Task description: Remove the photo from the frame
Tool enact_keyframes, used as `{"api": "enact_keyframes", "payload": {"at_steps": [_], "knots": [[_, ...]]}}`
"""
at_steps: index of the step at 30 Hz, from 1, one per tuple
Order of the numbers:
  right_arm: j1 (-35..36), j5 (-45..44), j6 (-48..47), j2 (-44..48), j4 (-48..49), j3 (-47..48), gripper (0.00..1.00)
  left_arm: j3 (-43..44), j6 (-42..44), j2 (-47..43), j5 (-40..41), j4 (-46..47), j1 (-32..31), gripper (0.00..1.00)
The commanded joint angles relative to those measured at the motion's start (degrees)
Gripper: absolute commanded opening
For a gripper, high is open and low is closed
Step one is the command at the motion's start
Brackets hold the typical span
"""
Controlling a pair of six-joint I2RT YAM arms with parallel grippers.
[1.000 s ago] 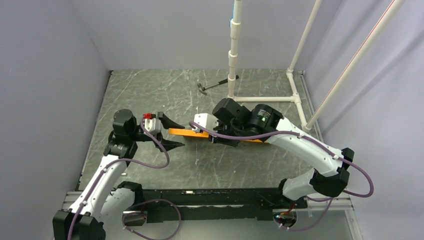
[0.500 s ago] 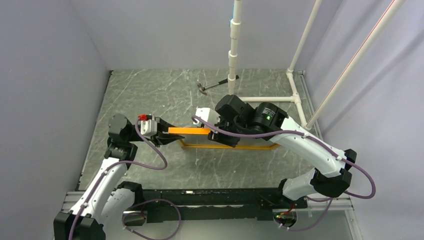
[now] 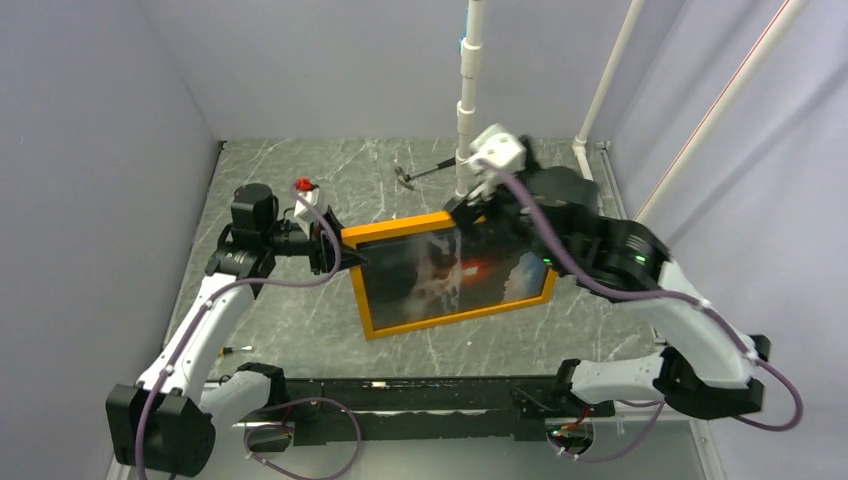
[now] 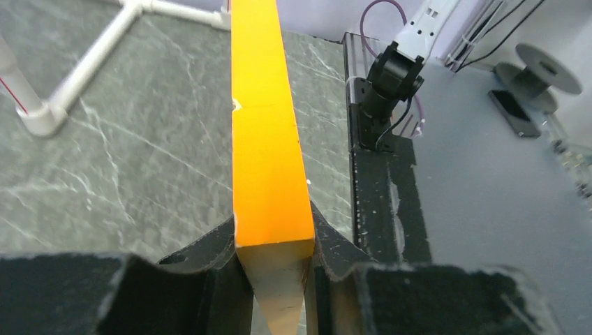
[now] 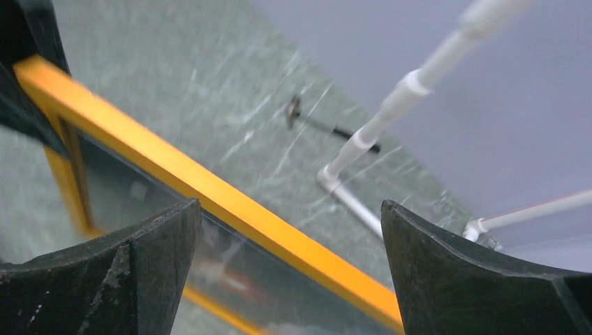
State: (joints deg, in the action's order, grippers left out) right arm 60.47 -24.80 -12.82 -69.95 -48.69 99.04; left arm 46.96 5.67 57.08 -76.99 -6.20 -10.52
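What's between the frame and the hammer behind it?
Only bare table lies between the hammer and the frame; the top view shows it.

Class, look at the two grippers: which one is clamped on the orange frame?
The left gripper: its fingers pinch the frame at its corner, while the right gripper stands wide open, gripping nothing.

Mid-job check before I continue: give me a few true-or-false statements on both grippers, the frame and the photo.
1. The left gripper is shut on a corner of the frame. True.
2. The right gripper is shut on the frame. False: its jaws stand wide open, gripping nothing.
3. The photo is out of the frame. False: it sits inside the frame.
4. The frame is tilted up, photo side toward the top camera. True.
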Motion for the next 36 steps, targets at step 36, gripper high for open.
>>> {"api": "enact_keyframes", "payload": {"at_steps": [36], "knots": [[-0.64, -15.77, 16.49, 2.39, 9.9, -22.65, 1.0, 54.71, 8.59, 74.53, 29.67, -45.06, -7.27, 0.0]]}}
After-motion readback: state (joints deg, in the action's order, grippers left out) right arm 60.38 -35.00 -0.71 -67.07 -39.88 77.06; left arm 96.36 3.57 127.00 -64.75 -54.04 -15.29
